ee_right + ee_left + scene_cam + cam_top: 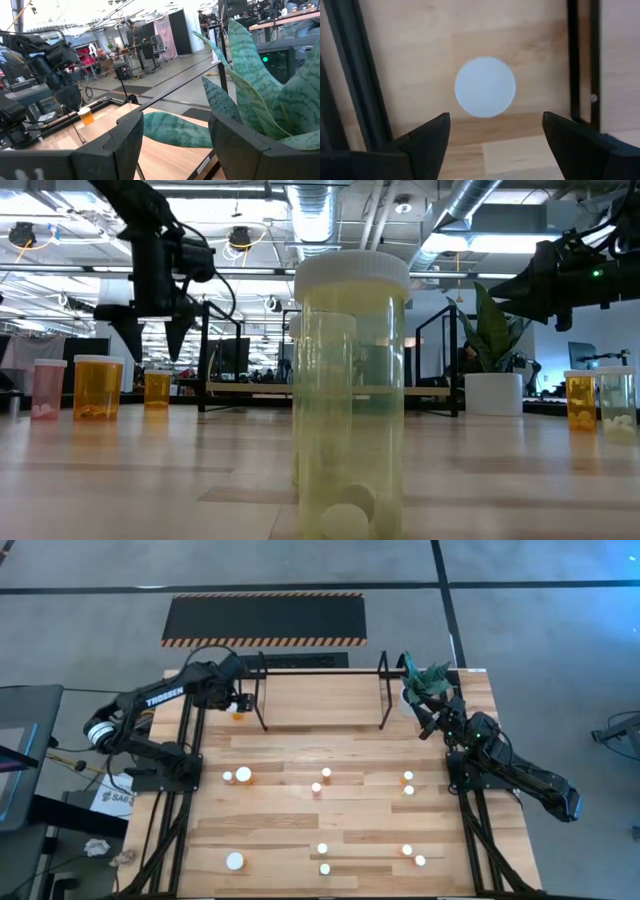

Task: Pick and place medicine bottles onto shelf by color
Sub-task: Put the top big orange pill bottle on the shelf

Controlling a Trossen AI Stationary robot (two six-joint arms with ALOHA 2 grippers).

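The left gripper (238,700) hangs at the far left of the worktop (300,840), just outside the left hoop end of the shelf (322,700), with its fingers spread and pointing straight down. Directly beneath it stands an orange bottle (238,716); in the left wrist view its round white cap (485,87) sits centred between the two fingers (427,137), which flank it without touching. That squared-up pose, wide open above the cap, suits either a drop onto the bottle or a lift away from it – the frames alone do not say which. The bottle stands on the worktop beside the rack, not on the shelf floor, so it does not look sorted yet.

The rest of the medicine bottles (243,775) are scattered upright across the middle and near parts of the worktop, well apart from the shelf; none shows on its wood floor. A pale bottle (352,395) stands so close to the low camera that it blocks much of the view.

The right gripper (432,712) waits at the far right by the potted plant (425,680), fingers apart and holding nothing – its wrist view looks past the striped leaves (260,80) toward the other arm
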